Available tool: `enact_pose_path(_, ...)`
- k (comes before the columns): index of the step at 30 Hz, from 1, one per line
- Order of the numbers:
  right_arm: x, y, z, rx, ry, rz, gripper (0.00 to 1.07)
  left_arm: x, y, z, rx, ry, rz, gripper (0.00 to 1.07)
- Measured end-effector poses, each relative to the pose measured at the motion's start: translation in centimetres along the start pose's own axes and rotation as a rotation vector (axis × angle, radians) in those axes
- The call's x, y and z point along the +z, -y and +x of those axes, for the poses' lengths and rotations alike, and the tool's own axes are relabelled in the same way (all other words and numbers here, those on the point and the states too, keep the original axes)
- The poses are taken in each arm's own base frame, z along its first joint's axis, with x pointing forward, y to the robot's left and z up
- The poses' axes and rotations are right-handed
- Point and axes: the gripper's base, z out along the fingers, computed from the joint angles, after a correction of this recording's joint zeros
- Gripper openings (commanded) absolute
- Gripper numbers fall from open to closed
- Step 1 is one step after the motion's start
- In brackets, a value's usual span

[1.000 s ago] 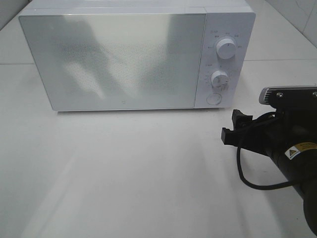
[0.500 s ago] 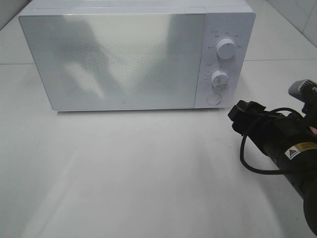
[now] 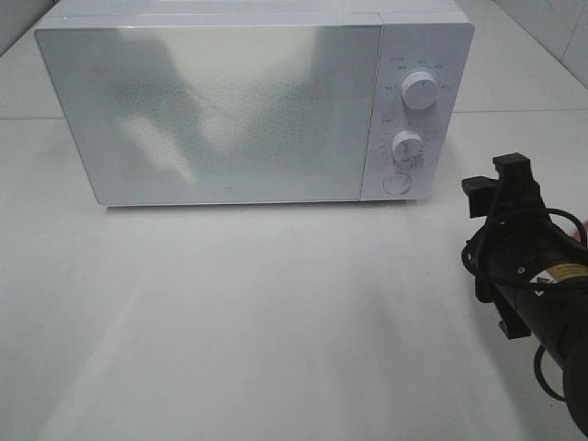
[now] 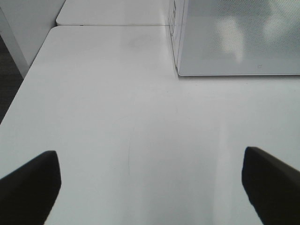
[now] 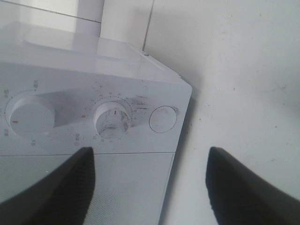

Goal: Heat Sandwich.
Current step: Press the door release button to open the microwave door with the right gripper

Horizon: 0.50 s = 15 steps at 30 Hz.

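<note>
No sandwich shows in any view. The white microwave (image 3: 211, 106) stands at the back of the table with its door shut. My right gripper (image 3: 497, 184) hovers to the right of its control panel, a little in front of it. In the right wrist view the right gripper (image 5: 150, 154) is open with nothing between its fingers, and it faces the two dials (image 5: 111, 118) and the round button (image 5: 163, 119). My left gripper (image 4: 150, 154) is open and empty over bare table, left of the microwave's front corner (image 4: 180, 70).
The upper dial (image 3: 420, 91), lower dial (image 3: 407, 146) and round button (image 3: 396, 182) sit on the microwave's right panel. The white table (image 3: 248, 312) stretches in front. Its left edge (image 4: 21, 89) shows in the left wrist view.
My right arm has drawn back to the right and rolled, so the gripper now sits farther from the microwave's button. The microwave and the left gripper have not moved.
</note>
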Motion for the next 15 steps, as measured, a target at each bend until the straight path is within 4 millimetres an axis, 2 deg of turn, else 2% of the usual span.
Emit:
enact_pose_path(2,0.0,0.0,0.0,0.1,0.0,0.0,0.52,0.0,0.0,0.0,0.0,0.0,0.0,1.01)
enact_pose_path(3,0.0,0.0,0.0,0.1,0.0,0.0,0.52,0.0,0.0,0.0,0.0,0.0,0.0,1.01)
enact_pose_path(6,0.0,0.0,0.0,0.155,0.0,0.0,0.31,0.0,0.0,0.0,0.0,0.0,0.0,1.01)
enact_pose_path(7,0.0,0.01,0.0,0.169,0.0,0.001,0.18,0.0,0.0,0.0,0.0,0.0,0.0,1.01)
enact_pose_path(8,0.0,0.01,0.0,0.169,0.0,0.001,0.18,0.0,0.0,0.0,0.0,0.0,0.0,1.01)
enact_pose_path(11,0.01,0.18,0.21,0.177,-0.02,0.023,0.0,0.0,0.0,0.0,0.0,0.0,0.0,1.01)
enact_pose_path(15,0.0,0.2,0.37,0.17,-0.037,0.027,0.0,0.0,0.0,0.0,0.0,0.0,0.0,1.01)
